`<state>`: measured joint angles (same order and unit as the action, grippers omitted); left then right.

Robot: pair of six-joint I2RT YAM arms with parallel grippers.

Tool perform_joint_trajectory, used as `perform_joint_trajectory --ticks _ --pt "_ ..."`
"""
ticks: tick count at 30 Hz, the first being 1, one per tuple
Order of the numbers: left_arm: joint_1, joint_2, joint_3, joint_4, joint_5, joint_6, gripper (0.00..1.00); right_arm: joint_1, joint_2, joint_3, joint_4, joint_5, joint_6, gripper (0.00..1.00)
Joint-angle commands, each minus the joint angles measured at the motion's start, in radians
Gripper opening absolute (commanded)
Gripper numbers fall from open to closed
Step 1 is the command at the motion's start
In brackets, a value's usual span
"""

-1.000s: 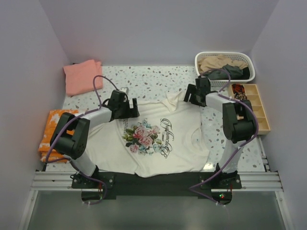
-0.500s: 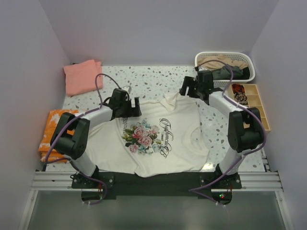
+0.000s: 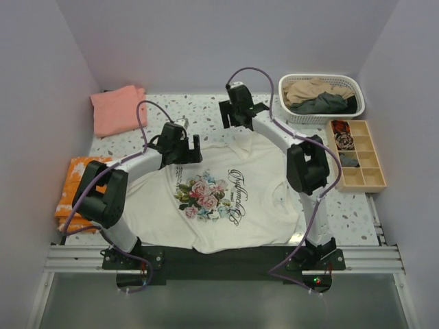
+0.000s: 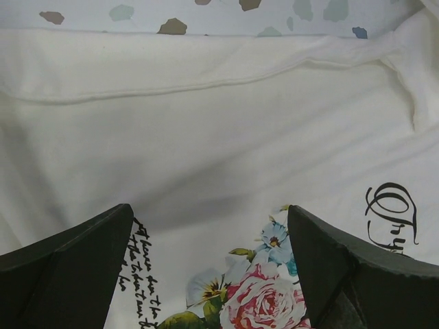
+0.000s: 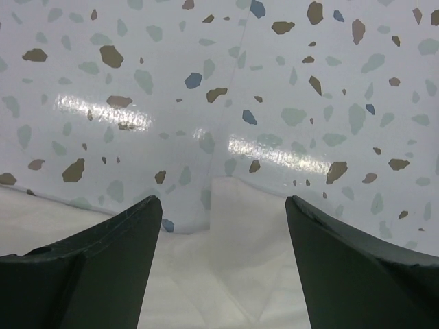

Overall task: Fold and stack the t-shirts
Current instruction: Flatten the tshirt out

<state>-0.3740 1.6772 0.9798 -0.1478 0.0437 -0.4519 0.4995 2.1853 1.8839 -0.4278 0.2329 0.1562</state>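
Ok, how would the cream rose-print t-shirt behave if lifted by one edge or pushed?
Probably floppy: the cream t-shirt lies flat with soft wrinkles and a rumpled collar, so lifted at one spot it would likely drape and sag. Its creases lie low, so it's probably thin and light. Pushed, it would likely bunch rather than slide whole across the speckled table.
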Motion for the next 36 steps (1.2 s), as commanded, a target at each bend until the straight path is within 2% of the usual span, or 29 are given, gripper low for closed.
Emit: perform_joint_trajectory --ticks 1,4,9,28,36 --pt "0.0 -0.039 0.033 0.004 -0.041 -0.001 1.0 0.045 0.079 0.132 -0.153 0.225 -0.124 0.77" --pt "0.0 -0.047 0.028 0.007 -0.042 -0.002 1.0 0.07 0.106 0.161 -0.175 0.302 -0.151 0.77" --pt "0.0 -0.045 0.026 0.01 -0.042 -0.002 1.0 0.079 0.137 0.184 -0.2 0.341 -0.152 0.76" --pt "0.015 -0.036 0.02 0.01 -0.041 0.005 1.0 0.096 0.162 0.158 -0.243 0.24 -0.185 0.74" --pt "0.017 -0.022 0.025 0.005 -0.041 0.005 1.0 0.099 0.211 0.181 -0.267 0.256 -0.188 0.72"
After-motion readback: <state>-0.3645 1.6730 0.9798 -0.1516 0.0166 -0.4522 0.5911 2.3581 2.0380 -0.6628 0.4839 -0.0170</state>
